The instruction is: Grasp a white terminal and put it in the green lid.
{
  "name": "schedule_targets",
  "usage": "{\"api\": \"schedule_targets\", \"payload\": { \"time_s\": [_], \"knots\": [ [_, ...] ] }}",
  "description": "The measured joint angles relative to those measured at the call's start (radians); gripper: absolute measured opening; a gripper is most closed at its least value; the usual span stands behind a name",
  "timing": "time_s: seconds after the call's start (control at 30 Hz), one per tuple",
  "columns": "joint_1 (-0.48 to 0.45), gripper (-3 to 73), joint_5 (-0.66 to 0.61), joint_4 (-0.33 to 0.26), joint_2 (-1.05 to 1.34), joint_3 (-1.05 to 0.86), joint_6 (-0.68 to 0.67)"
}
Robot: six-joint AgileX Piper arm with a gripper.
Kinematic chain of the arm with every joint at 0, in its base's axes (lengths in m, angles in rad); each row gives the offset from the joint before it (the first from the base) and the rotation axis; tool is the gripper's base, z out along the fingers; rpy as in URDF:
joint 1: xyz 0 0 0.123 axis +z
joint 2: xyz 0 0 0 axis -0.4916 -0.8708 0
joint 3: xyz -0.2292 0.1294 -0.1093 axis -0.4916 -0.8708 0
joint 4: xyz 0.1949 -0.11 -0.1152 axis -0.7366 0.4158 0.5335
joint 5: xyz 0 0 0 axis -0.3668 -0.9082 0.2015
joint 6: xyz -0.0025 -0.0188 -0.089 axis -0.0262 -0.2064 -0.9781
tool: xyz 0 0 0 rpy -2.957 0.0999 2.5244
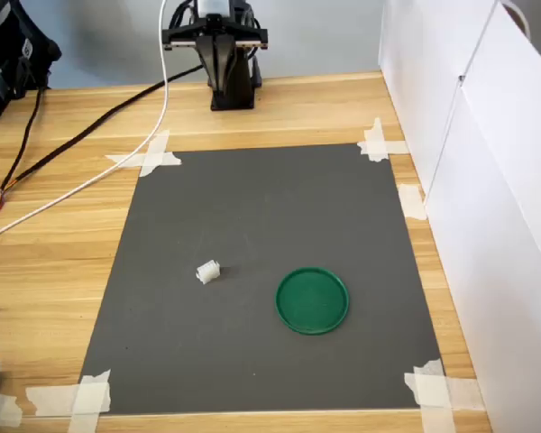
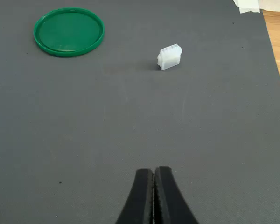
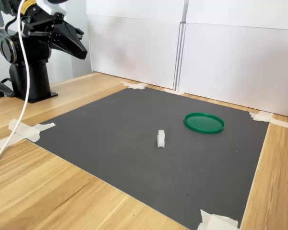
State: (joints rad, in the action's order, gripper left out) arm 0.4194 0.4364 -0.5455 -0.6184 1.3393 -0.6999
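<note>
Closest in the wrist view, the gripper (image 2: pixel 154 196) has its two black fingers pressed together, holding nothing, and it hangs over bare dark mat (image 2: pixel 130 121). That closed, raised pose, back near the arm's base (image 3: pixel 31 72) in the second exterior view, reads as a rest stance from which the reach has not yet begun.

Farther out on the mat lies the white terminal (image 2: pixel 170 57), alone and well apart from the gripper, with open mat all around it so the fingers should have room to straddle it once they spread.

Beyond it sits the green lid (image 2: pixel 68 31), rim up and flat on the mat, near the terminal but not touching it. Its shallow dish holds nothing, so the task looks wholly undone. White tape pieces (image 1: pixel 149 155) pin the mat's corners to the wooden table (image 1: pixel 45 262).
</note>
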Motion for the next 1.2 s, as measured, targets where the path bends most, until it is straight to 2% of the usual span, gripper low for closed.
{"api": "schedule_targets", "payload": {
  "time_s": [0.73, 0.97, 1.2],
  "knots": [
    [0.0, -2.2, 0.003, -0.002, -0.053, 0.001, 0.0],
    [0.0, -2.2, 0.006, 0.01, -0.219, 0.102, 0.0],
    [0.0, -2.2, 0.017, 0.081, -0.508, 0.285, 0.0]
  ]
}}
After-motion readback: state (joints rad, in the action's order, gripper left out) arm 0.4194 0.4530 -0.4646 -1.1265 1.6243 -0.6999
